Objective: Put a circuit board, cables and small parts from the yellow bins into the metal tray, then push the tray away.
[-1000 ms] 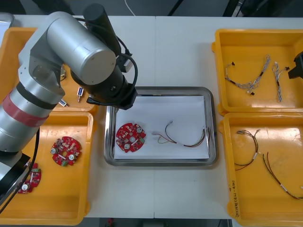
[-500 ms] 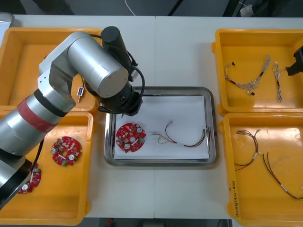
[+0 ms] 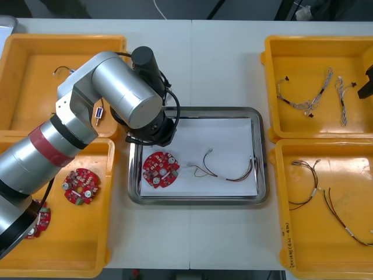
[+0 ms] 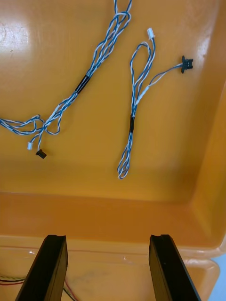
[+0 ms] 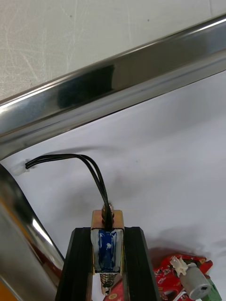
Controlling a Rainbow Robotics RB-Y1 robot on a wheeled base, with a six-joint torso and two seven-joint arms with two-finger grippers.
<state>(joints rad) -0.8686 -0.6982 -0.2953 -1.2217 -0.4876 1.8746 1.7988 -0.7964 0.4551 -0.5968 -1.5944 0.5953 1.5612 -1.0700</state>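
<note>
My left gripper (image 5: 108, 270) is shut on a small metal part (image 5: 108, 242) with a blue body and two black wires. It hangs just above the white inside of the metal tray (image 5: 117, 89), near the tray's corner and beside the red circuit board (image 5: 186, 277). From the front, the left arm (image 3: 148, 119) covers that corner of the tray (image 3: 198, 110). The circuit board (image 3: 161, 170) and a red and yellow cable (image 3: 224, 169) lie in the tray. My right gripper (image 4: 107, 263) is open above the twisted blue and white cables (image 4: 134, 103) in a yellow bin.
Two more circuit boards (image 3: 81, 186) lie in the near left bin. A small metal part (image 3: 99, 114) lies in the far left bin. Black cables (image 3: 309, 181) are in the near right bin (image 3: 280, 233). The right gripper (image 3: 368, 81) sits at the far right bin's edge.
The left arm has lowered over the tray's left corner, carrying the small metal part. The right gripper has barely moved.
</note>
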